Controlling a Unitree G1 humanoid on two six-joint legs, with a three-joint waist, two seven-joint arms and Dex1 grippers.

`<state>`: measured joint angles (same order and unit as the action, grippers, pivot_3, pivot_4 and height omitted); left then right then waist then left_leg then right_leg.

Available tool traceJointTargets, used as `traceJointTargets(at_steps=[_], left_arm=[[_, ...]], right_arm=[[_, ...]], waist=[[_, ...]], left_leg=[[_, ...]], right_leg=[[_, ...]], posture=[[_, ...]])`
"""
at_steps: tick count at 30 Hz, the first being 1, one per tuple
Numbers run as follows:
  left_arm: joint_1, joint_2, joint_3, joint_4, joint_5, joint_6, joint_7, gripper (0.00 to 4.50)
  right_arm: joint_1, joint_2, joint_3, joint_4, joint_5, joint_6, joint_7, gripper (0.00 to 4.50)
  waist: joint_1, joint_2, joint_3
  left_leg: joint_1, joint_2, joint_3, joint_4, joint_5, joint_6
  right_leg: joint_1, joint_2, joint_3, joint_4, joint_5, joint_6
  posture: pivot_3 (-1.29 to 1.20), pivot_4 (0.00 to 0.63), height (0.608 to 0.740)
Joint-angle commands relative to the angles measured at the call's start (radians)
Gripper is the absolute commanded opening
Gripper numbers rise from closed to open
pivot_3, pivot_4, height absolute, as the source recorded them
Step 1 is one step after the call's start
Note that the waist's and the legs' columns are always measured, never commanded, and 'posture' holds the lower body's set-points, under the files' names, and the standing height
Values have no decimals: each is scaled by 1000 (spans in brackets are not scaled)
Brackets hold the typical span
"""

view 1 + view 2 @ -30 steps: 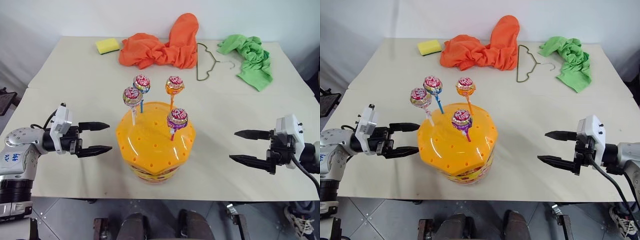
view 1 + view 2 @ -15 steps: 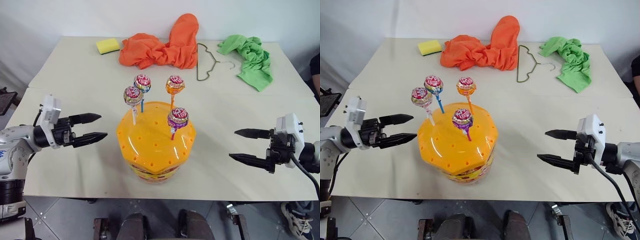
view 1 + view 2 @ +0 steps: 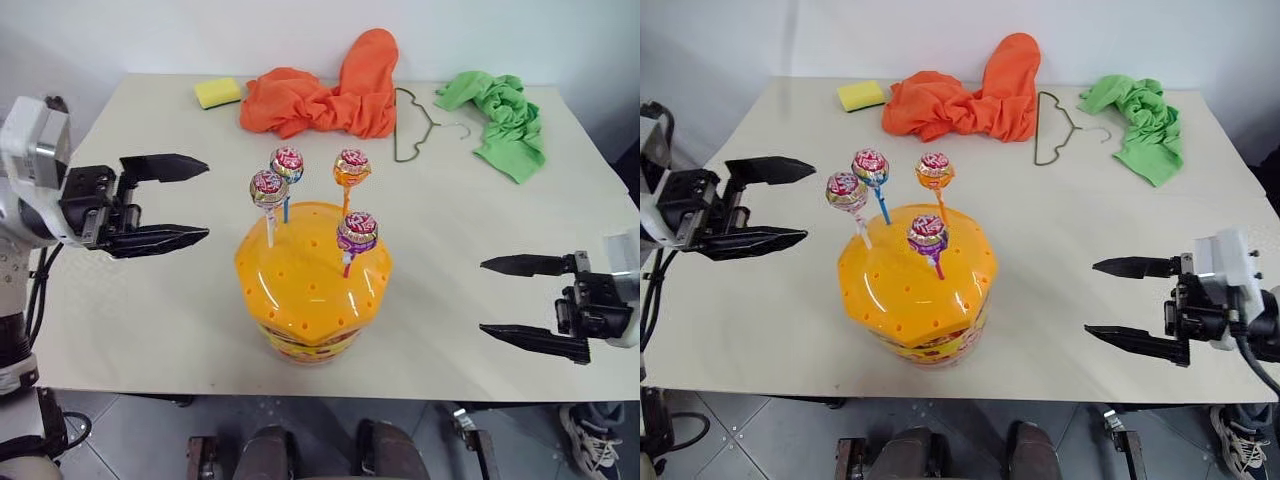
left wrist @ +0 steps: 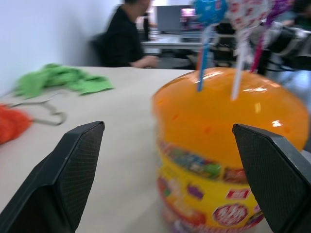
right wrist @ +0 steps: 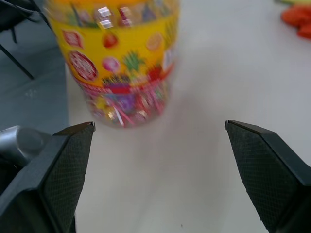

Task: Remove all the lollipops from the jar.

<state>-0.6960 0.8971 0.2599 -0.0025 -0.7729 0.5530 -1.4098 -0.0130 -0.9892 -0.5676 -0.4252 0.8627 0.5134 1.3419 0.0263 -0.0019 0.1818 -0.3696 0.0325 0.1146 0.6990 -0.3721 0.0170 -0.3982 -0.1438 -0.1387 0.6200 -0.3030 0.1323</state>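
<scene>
The left gripper point(image 3: 185, 198) has been raised, jaws spread; a beige tabletop point(image 3: 150, 320) meets a white wall; the jar point(image 3: 310, 290) with its lollipops point(image 3: 357, 230) is set by the near edge, between it and the spread, empty right gripper point(image 3: 500, 298)

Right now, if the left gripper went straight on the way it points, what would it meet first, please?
Probably the lollipops standing in the jar: the open left gripper points at their sticks just above the dome, though depth is hard to judge.

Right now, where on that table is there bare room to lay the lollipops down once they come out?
Bare tabletop lies on both sides of the jar: one patch toward the left gripper, a wider one toward the right gripper. The far edge is crowded: yellow sponge, orange cloth, wire hanger, green cloth.
</scene>
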Motion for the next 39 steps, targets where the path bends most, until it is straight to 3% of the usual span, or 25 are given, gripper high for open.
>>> traceJointTargets(at_steps=[1, 13, 19, 39], left_arm=[[-90, -41, -55, 23, 9, -43, -43, 4500], [-282, -204, -180, 279, 138, -189, -115, 4500], [-325, -244, -204, 306, 143, -193, -138, 3090], [-285, -169, -288, 227, -24, -118, -205, 3090]], right_arm=[[-15, -27, -50, -60, 62, 29, -29, 4482], [8, 16, -79, -189, 150, 65, -208, 4482], [36, 14, -95, -210, 157, 69, -245, 4500], [91, 21, -127, -214, 133, 37, -261, 4500]], waist=[[1, -1, 0], [0, -2, 1], [2, -3, 1], [0, -3, 1]], left_leg=[[0, 0, 0, 0, 0, 0], [0, 0, 0, 1, 0, 0], [-1, -1, -1, 2, 0, 1], [-1, -1, -3, 2, 0, 1]], right_leg=[[0, 0, 0, 0, 0, 0], [0, 0, -1, 0, 0, 0], [0, 0, -1, 0, 0, 0], [1, 0, -1, 1, 0, 0]], posture=[[0, 150, 740], [0, 150, 740], [0, 150, 740], [0, 150, 740]])
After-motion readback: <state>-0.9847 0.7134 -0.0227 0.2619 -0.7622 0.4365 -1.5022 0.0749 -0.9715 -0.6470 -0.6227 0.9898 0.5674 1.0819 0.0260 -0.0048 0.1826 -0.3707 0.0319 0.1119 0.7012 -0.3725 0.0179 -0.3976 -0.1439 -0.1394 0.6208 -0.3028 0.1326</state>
